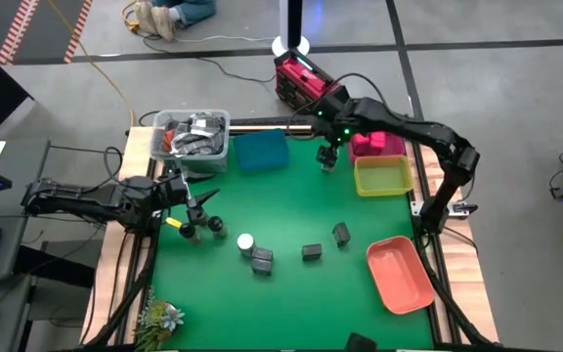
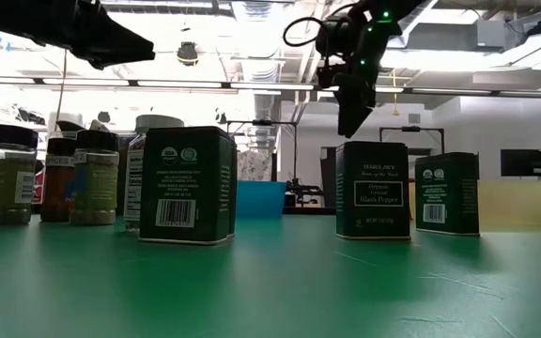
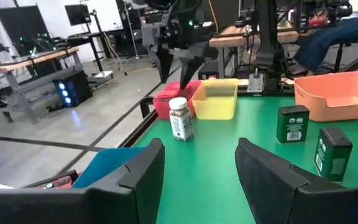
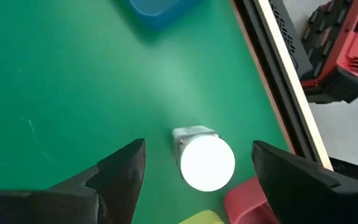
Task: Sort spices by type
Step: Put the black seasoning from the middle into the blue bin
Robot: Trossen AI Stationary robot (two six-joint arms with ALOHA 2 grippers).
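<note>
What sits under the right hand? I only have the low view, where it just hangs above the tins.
Observer: A white-capped jar stands straight below the right hand.
Operator: Is the hand open?
Observer: Yes, its fingers stand apart, one on either side of the jar, above it.
Operator: Which trays are near?
Observer: The pink tray and the yellow tray are right beside the jar.
</note>
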